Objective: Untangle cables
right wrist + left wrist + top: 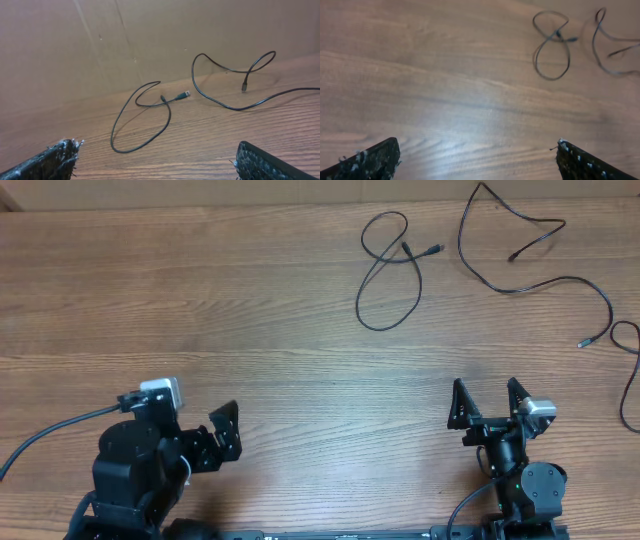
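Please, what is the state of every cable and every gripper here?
short cable: loose on the table, looped over itself, apart from the long cable.
long cable: loose, spread out, plug ends free.
edge cable: partly out of view, cannot tell.
left gripper: open, empty.
right gripper: open, empty.

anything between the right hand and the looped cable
Nothing visible does. Only bare table lies between the open right hand and the looped cable; the longer cable lies apart, off that path.
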You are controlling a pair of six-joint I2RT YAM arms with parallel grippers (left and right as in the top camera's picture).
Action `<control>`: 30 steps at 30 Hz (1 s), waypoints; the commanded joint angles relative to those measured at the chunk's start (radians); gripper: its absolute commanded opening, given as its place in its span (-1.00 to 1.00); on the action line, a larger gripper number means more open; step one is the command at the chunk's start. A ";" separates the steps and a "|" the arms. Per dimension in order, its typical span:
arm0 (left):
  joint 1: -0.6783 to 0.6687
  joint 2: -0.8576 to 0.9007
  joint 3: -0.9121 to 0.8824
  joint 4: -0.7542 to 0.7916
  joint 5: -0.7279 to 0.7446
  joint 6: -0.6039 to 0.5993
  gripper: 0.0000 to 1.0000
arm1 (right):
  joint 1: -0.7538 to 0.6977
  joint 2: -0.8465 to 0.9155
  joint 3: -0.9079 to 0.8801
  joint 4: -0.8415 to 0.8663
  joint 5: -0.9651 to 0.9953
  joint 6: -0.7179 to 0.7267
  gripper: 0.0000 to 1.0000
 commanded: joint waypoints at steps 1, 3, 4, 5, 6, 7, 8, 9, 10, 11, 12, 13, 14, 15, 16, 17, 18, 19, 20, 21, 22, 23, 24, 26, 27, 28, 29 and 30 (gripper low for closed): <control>-0.005 0.002 -0.007 -0.024 0.008 0.000 0.99 | -0.003 -0.010 -0.011 0.006 -0.005 0.002 1.00; -0.005 0.002 -0.007 -0.040 0.008 0.000 0.99 | -0.003 -0.010 -0.011 0.006 -0.005 0.002 1.00; -0.005 0.002 -0.007 -0.046 0.008 0.000 0.99 | -0.003 -0.010 -0.011 0.006 -0.005 0.002 1.00; -0.005 0.002 -0.007 -0.051 0.008 0.000 0.99 | -0.003 -0.010 -0.011 0.006 -0.005 0.002 1.00; -0.005 0.001 -0.007 -0.055 0.008 0.000 0.99 | -0.003 -0.010 -0.011 0.006 -0.005 0.002 1.00; -0.005 -0.002 -0.007 -0.055 0.008 0.000 0.99 | -0.003 -0.010 -0.011 0.006 -0.005 0.002 1.00; -0.005 -0.005 -0.007 -0.055 0.008 0.000 0.99 | -0.003 -0.010 -0.011 0.006 -0.005 0.002 1.00; -0.005 -0.012 -0.007 -0.055 0.008 0.000 0.99 | -0.003 -0.010 -0.011 0.006 -0.005 0.002 1.00; -0.003 -0.021 -0.007 -0.055 0.008 0.000 0.99 | -0.003 -0.010 -0.011 0.006 -0.005 0.002 1.00; 0.001 -0.034 -0.007 -0.055 0.008 0.000 0.99 | -0.003 -0.010 -0.011 0.006 -0.005 0.002 1.00; 0.009 -0.048 -0.007 -0.055 0.008 0.000 0.99 | -0.003 -0.010 -0.011 0.006 -0.005 0.002 1.00; 0.018 -0.062 -0.007 -0.056 0.008 0.000 0.99 | -0.003 -0.010 -0.011 0.006 -0.005 0.002 1.00; 0.033 -0.079 -0.007 -0.056 0.008 0.000 0.99 | -0.003 -0.010 -0.011 0.006 -0.005 0.002 1.00; 0.049 -0.099 -0.007 -0.057 0.008 0.000 0.99 | -0.003 -0.010 -0.011 0.006 -0.005 0.002 1.00; 0.066 -0.120 -0.007 -0.057 0.008 0.000 0.99 | -0.003 -0.010 -0.011 0.006 -0.005 0.002 1.00; 0.082 -0.142 -0.007 -0.057 0.008 0.000 0.99 | -0.003 -0.010 -0.011 0.006 -0.005 0.002 1.00; 0.097 -0.165 -0.007 -0.057 0.008 0.000 0.99 | -0.003 -0.010 -0.011 0.006 -0.005 0.002 1.00; 0.108 -0.186 -0.007 -0.057 0.008 0.000 0.99 | -0.003 -0.010 -0.011 0.006 -0.005 0.002 1.00; 0.122 -0.237 -0.007 -0.057 0.008 0.000 0.98 | -0.003 -0.010 -0.011 0.006 -0.005 0.002 1.00; 0.125 -0.261 -0.007 -0.057 0.008 0.000 0.99 | -0.003 -0.010 -0.011 0.006 -0.005 0.002 1.00; 0.126 -0.282 -0.007 -0.057 0.008 0.000 0.99 | -0.003 -0.010 -0.011 0.006 -0.005 0.002 1.00; 0.126 -0.307 -0.007 -0.057 0.008 0.000 0.99 | -0.003 -0.010 -0.011 0.006 -0.005 0.002 1.00; 0.126 -0.331 -0.007 -0.057 0.008 0.000 0.99 | -0.003 -0.010 -0.011 0.006 -0.005 0.002 1.00; 0.126 -0.376 -0.007 -0.058 0.008 0.000 0.99 | -0.003 -0.010 -0.011 0.006 -0.005 0.002 1.00; 0.126 -0.397 -0.007 -0.058 0.008 0.000 0.99 | -0.003 -0.010 -0.011 0.006 -0.005 0.002 1.00; 0.126 -0.415 -0.007 -0.058 0.008 0.000 0.99 | -0.003 -0.010 -0.011 0.006 -0.005 0.002 1.00; 0.126 -0.435 -0.007 -0.057 0.008 0.000 0.99 | -0.003 -0.010 -0.011 0.006 -0.005 0.002 1.00; 0.126 -0.456 -0.007 -0.058 0.008 0.000 0.99 | -0.003 -0.010 -0.011 0.006 -0.005 0.002 1.00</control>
